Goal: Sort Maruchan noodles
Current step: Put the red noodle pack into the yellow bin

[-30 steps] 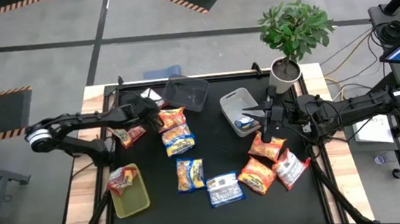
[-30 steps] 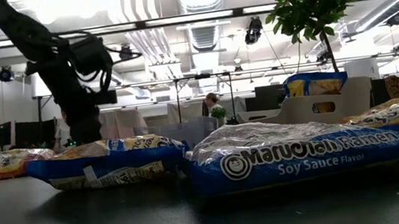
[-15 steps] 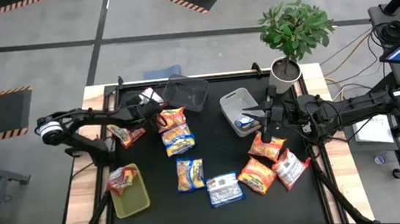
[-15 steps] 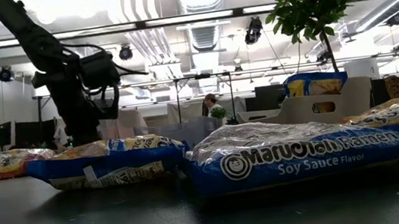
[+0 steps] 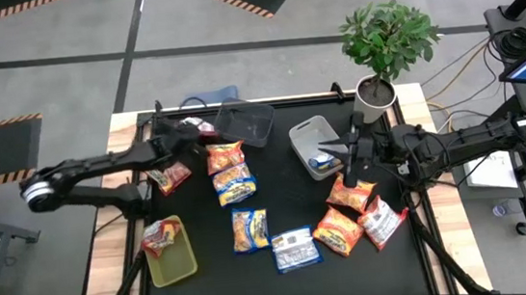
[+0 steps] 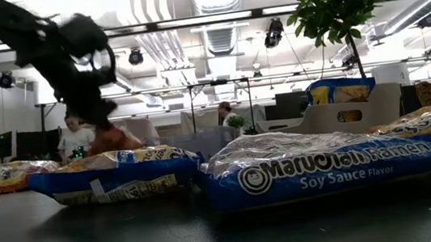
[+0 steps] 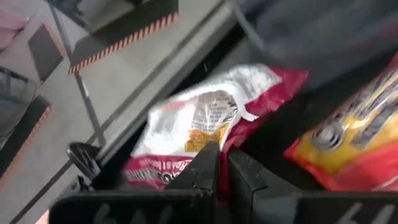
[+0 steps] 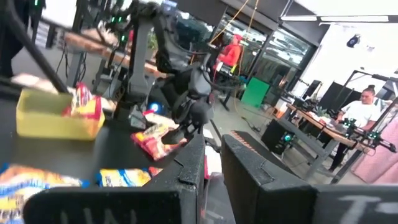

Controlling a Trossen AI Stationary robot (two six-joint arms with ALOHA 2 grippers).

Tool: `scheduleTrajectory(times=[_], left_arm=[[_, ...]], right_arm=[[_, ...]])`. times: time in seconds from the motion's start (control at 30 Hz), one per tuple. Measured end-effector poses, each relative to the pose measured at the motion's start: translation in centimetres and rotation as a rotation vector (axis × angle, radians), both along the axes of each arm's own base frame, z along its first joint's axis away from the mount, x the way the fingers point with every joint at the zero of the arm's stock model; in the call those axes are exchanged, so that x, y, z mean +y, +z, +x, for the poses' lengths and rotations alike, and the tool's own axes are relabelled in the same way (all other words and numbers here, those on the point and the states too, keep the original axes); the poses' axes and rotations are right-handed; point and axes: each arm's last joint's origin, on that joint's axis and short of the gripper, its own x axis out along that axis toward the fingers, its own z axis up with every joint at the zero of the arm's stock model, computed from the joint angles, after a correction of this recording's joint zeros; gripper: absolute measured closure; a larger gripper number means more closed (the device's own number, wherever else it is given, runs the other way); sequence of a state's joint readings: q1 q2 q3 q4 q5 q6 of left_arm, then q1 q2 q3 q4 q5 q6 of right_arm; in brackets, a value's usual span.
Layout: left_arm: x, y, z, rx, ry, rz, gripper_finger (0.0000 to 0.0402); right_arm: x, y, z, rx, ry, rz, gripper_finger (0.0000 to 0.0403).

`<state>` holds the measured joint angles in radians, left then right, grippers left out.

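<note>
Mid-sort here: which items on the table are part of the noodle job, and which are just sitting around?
Job: crinkly orange, blue-and-yellow and red-and-white ramen packets; red-and-white packet pinched in the left gripper; yellow-green plastic bin, dark grey bin, light grey bin.
Not job: green potted plant; right gripper, waiting.

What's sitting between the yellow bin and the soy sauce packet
High view: one blue-and-yellow packet lies between the yellow bin and the soy sauce packet.
</note>
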<state>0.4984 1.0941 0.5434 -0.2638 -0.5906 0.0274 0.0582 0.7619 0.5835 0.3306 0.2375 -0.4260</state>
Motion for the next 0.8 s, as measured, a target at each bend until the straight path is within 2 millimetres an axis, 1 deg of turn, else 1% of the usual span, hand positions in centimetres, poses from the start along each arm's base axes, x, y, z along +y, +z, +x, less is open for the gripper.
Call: scheduleTrajectory(times=[0.17, 0.33, 0.53, 0.7, 0.8], left_arm=[[-0.9, 2.4, -1.4, -0.132, -0.042, 0.025, 0.0401], [-1.6, 3.8, -2.1, -0.277, -0.110, -0.012, 0.0401], [-2.2, 4.2, -2.2, -0.374, -0.176, -0.082, 0.0401], [-2.6, 4.2, -2.0, -0.376, -0.200, -0.096, 0.0402], [-2.8, 4.2, -1.8, -0.375, -0.216, -0.099, 0.0402]], right_arm=[[0.1, -0.2, 1.1, -0.037, 0.001, 0.011, 0.0360], [-0.2, -0.8, 2.7, -0.057, -0.017, 0.010, 0.0360], [-1.0, -0.7, 5.0, -0.026, -0.050, 0.050, 0.0360], [-1.7, -0.7, 7.4, -0.003, -0.072, 0.127, 0.0360], [-2.2, -0.6, 8.9, 0.029, -0.090, 0.169, 0.0350]])
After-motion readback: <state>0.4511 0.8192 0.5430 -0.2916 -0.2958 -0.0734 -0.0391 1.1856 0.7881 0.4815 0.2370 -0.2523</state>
